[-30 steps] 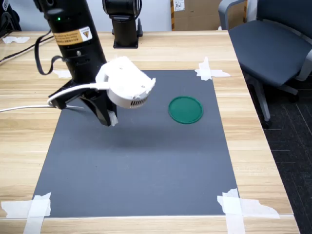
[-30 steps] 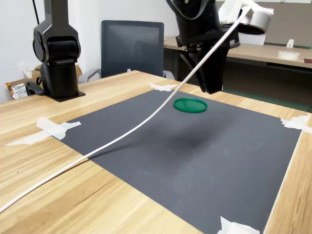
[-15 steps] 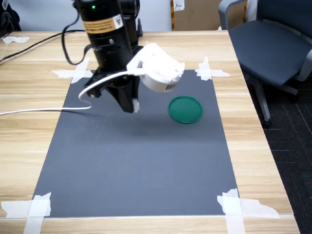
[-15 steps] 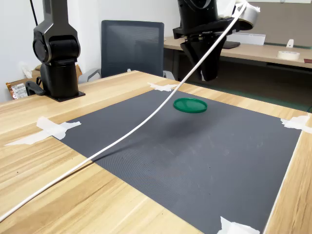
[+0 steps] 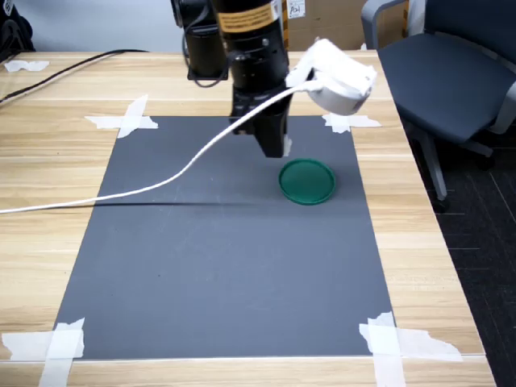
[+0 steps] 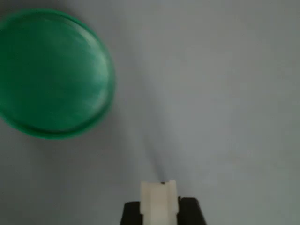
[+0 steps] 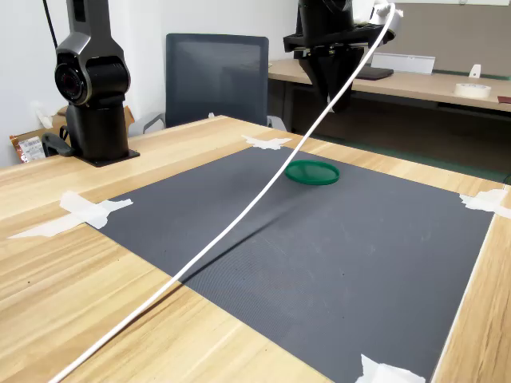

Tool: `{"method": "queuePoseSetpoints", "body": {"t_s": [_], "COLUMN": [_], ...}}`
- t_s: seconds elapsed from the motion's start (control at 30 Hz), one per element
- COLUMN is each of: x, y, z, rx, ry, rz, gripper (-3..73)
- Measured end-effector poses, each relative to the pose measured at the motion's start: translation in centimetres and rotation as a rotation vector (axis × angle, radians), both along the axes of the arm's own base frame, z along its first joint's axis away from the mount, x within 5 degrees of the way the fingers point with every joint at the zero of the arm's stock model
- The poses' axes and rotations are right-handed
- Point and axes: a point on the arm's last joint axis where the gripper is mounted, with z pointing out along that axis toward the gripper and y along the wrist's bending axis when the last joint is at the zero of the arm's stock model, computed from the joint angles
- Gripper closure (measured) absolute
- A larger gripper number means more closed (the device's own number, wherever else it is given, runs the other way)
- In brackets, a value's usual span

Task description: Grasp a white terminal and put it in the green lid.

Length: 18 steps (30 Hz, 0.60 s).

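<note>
We saw that the tool (image 5: 276, 147) had moved a long way across the dark mat (image 5: 218, 266) since a second before: it had started far over on the first exterior view's left and now hung in the air just beside the green lid (image 5: 306, 181). The white cable (image 5: 145, 190) had been pulled along with it and lay in a long line over the mat. In the wrist view the tool (image 6: 160, 212) was closed on the white terminal (image 6: 159, 197), which stuck out a little from between the two dark tips. So the white terminal was up in the air, not yet over the green lid (image 6: 51, 72) but off to one side of it. We thought this meant the carrying part was almost done, and only a small move and a drop were left. The green lid lay flat on the mat, near the mat's far edge in the first exterior view, and we saw nothing inside it. In the second exterior view the green lid (image 7: 312, 171) looked empty too. The mat was taped at its corners to the wooden worktop (image 5: 48, 129).
</note>
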Motion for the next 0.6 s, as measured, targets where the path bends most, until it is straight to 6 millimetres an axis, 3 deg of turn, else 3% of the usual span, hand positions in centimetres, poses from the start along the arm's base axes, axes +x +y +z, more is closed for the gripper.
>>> {"method": "queuePoseSetpoints", "body": {"t_s": [0.27,0.6], "x": [-1.4,-2.0], "y": [2.7,2.7], "z": [-0.1,-1.0], "rx": [-0.016,-0.046], "ry": [0.029,0.055], "rz": [0.051,0.048], "gripper": [61.3,61.3]}}
